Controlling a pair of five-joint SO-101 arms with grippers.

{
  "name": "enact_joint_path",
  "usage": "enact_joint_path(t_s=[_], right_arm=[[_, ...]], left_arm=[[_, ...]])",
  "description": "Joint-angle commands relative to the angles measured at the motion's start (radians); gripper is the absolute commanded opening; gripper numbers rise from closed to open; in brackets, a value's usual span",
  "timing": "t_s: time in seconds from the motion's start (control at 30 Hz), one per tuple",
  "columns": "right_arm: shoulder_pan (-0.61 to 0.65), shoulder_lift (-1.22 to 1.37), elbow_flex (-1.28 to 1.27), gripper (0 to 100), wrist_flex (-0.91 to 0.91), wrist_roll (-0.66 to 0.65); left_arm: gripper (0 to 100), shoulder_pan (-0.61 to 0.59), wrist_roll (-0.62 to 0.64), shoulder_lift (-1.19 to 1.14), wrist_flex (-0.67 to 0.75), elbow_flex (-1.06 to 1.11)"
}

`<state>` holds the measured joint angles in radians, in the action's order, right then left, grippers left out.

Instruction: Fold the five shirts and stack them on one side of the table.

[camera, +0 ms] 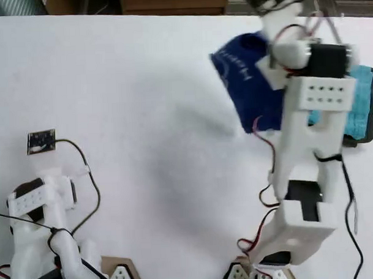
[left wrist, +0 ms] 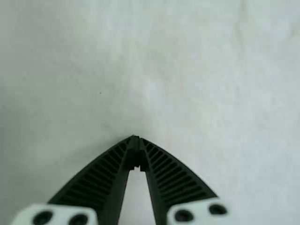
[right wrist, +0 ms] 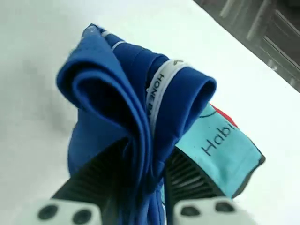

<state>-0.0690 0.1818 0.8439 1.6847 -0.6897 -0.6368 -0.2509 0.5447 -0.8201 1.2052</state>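
Note:
A folded dark blue shirt (camera: 249,88) hangs lifted over the right back part of the white table (camera: 143,116). My right gripper (right wrist: 145,180) is shut on the bunched blue shirt (right wrist: 126,108), its black fingers (right wrist: 192,183) pinching the cloth. Under and beside it lies a stack with a turquoise shirt (camera: 360,109) on top; the turquoise shirt (right wrist: 220,145) lies to the right of the blue one, with dark cloth under it. My left gripper (left wrist: 135,143) is shut with nothing in it, hovering over bare table at the front left, where its arm (camera: 38,200) stands.
A small black square board (camera: 41,141) with a cable lies at the left of the table. Wooden furniture (camera: 172,2) stands beyond the back edge. The right arm's white body (camera: 309,153) spans the right side. Arm bases sit at the front edge.

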Motion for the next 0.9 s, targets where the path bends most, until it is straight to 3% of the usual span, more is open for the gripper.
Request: enact_joint_path(t_s=[0.0,0.23,0.57,0.87], right_arm=[[-0.077,-0.041,0.008,1.9,-0.094,-0.011],[-0.185,0.044,0.008,1.9,-0.203,-0.015],[-0.334,0.211,0.008,1.9,-0.334,-0.224],[-0.435,0.321,0.008,1.9,-0.501,-0.252]], left_arm=[[3,-0.006,0.006,0.026,0.014,-0.004],[3,-0.006,0.006,0.026,0.014,-0.004],[3,-0.006,0.006,0.026,0.014,-0.004],[3,-0.006,0.006,0.026,0.014,-0.004]])
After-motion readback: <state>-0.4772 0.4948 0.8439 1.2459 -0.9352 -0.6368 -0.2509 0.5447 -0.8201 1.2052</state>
